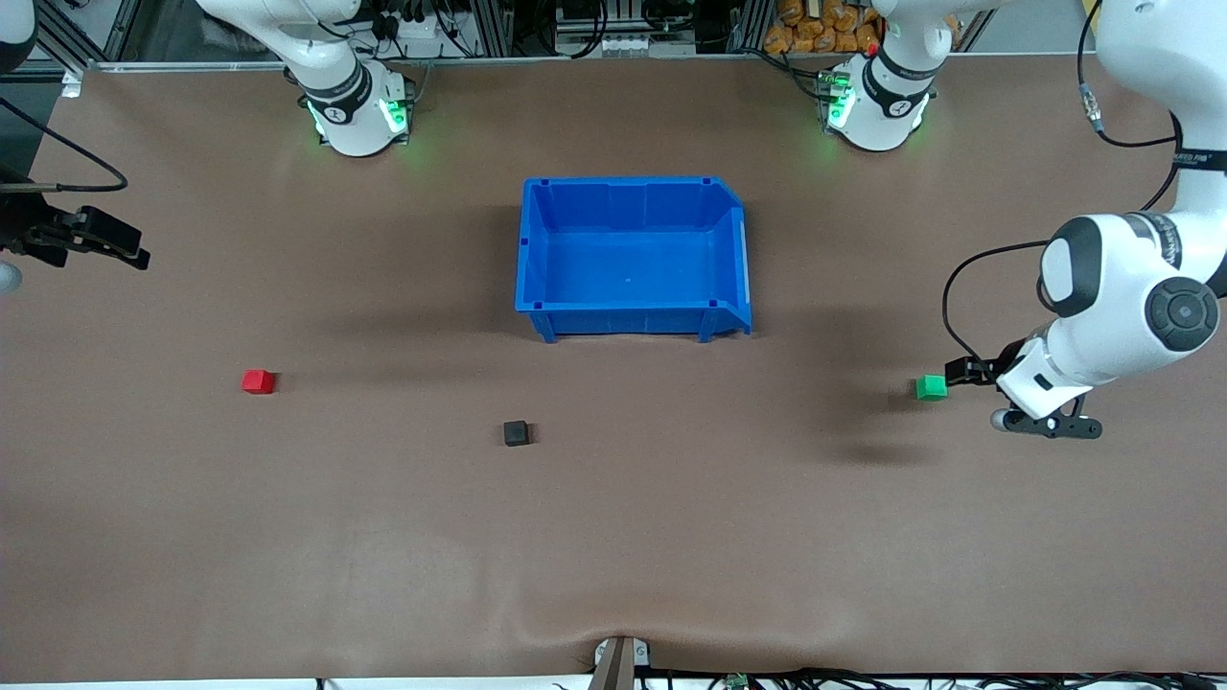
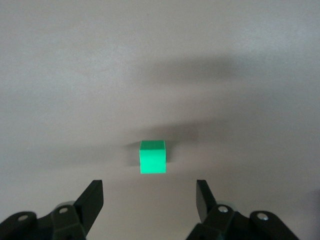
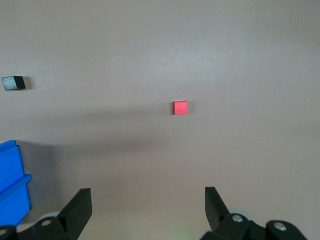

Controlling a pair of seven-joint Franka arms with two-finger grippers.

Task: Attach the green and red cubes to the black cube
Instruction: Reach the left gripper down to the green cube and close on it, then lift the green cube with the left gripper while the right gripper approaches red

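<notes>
The green cube (image 1: 931, 387) lies on the brown table toward the left arm's end. My left gripper (image 1: 961, 371) hangs well above the table near it. In the left wrist view the green cube (image 2: 152, 156) sits just ahead of the left gripper (image 2: 149, 196), which is open with nothing between its fingers. The red cube (image 1: 258, 381) rests toward the right arm's end, and the black cube (image 1: 516, 433) lies mid-table, a little nearer the front camera. My right gripper (image 1: 134, 251) waits over the table's right-arm end, open and empty; its wrist view shows the red cube (image 3: 180, 107) and black cube (image 3: 13, 83).
A blue bin (image 1: 537, 240) stands mid-table, farther from the front camera than the black cube, and nothing shows inside it. One corner of the blue bin (image 3: 12, 185) shows in the right wrist view. Both arm bases stand along the table's back edge.
</notes>
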